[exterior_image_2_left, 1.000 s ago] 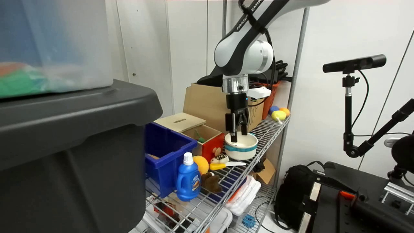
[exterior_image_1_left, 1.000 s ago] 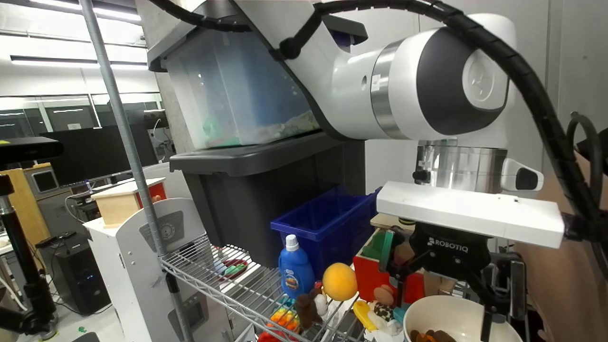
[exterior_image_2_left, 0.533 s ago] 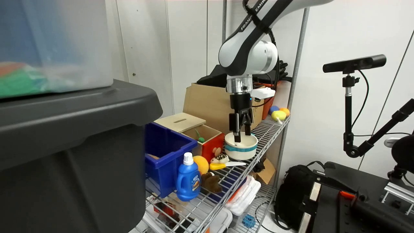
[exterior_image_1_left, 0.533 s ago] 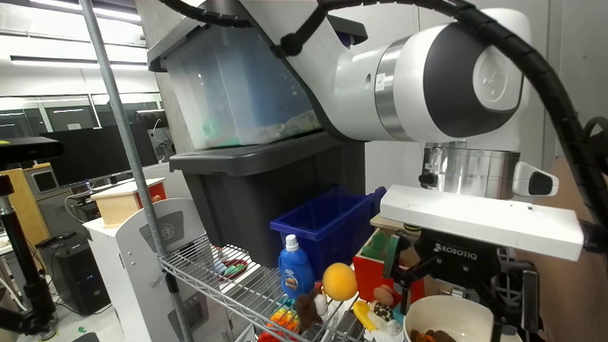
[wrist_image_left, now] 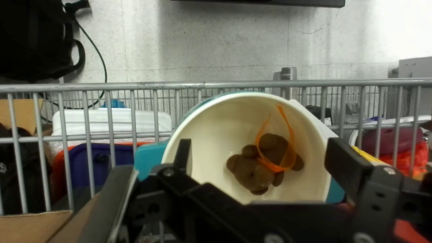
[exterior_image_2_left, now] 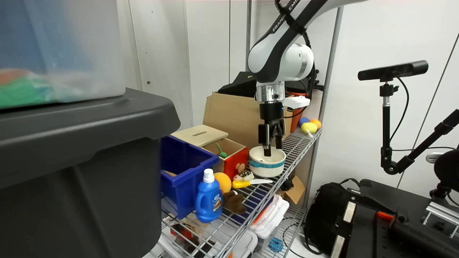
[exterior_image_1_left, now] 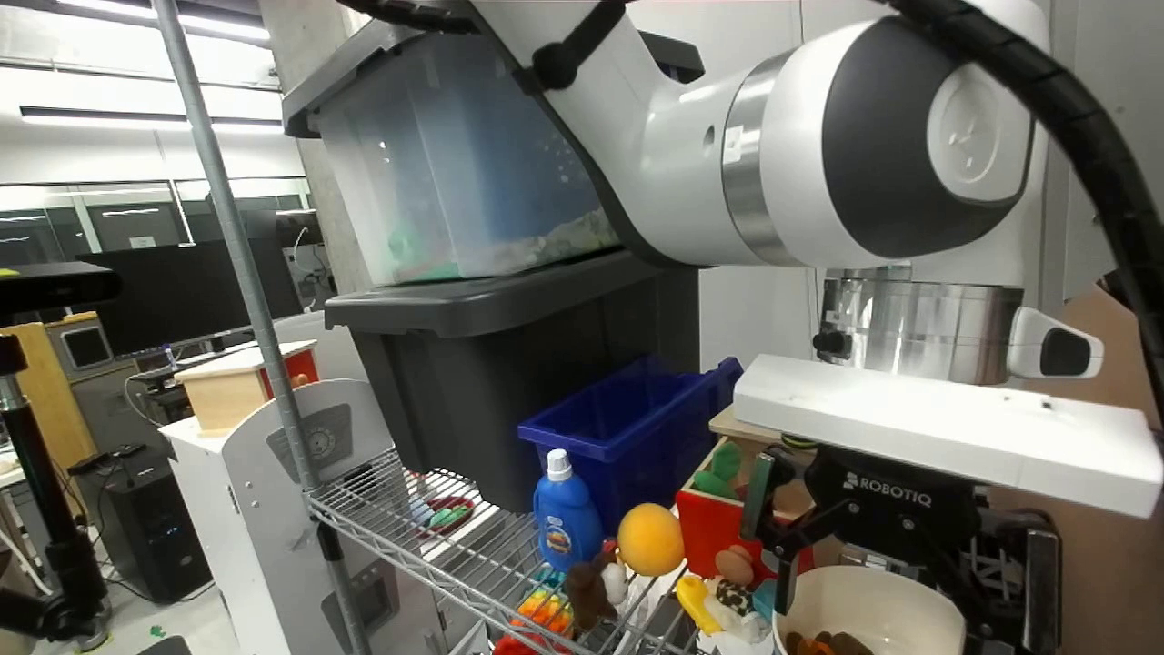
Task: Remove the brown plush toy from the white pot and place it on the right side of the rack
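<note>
The brown plush toy (wrist_image_left: pixel 251 173) is a small bear with an orange ribbon. It lies at the bottom of the white pot (wrist_image_left: pixel 209 148) in the wrist view; its top also shows in an exterior view (exterior_image_1_left: pixel 832 641). The pot, with teal handles, stands on the wire rack (wrist_image_left: pixel 101 87) and also shows in an exterior view (exterior_image_2_left: pixel 267 172), where the toy is hidden inside it. My gripper (wrist_image_left: pixel 262 155) is open and empty, its fingers spread wide to either side of the toy, above it. In an exterior view the gripper (exterior_image_2_left: pixel 273 147) points down at the pot's mouth.
A wooden box with red panels (exterior_image_2_left: pixel 236 159) stands beside the pot. A yellow-handled knife (exterior_image_2_left: pixel 247 183), an orange ball (exterior_image_2_left: pixel 223 182), a blue detergent bottle (exterior_image_2_left: pixel 209 199) and a blue bin (exterior_image_2_left: pixel 190 163) are farther along. A cardboard box (exterior_image_2_left: pixel 229 111) stands behind.
The open gripper has moved steadily to the right in both exterior views, staying near the pot's mouth. The pot and the toy have not moved.
</note>
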You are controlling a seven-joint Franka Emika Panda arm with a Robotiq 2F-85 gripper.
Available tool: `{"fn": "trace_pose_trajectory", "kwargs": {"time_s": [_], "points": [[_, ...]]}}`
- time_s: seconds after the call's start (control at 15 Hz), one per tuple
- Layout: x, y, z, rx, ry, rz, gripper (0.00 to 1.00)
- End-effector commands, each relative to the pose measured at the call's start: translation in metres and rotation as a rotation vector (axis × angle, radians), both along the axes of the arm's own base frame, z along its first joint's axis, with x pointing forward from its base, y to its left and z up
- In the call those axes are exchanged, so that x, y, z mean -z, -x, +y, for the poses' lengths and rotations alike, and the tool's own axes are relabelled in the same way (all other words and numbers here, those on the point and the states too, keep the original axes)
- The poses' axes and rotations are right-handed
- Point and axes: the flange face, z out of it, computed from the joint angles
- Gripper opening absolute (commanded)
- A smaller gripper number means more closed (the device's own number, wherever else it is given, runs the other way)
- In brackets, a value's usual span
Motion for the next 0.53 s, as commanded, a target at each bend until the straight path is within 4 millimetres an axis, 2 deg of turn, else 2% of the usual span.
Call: {"fn": "trace_pose_trajectory", "kwargs": {"time_s": [0.0,0.47], "points": [[-0.0075,0.0029,-0.0017,0.000,-0.016,-0.017,1.00],[-0.0060,0.0023,-0.0060,0.004,-0.016,-0.008,1.00]]}}
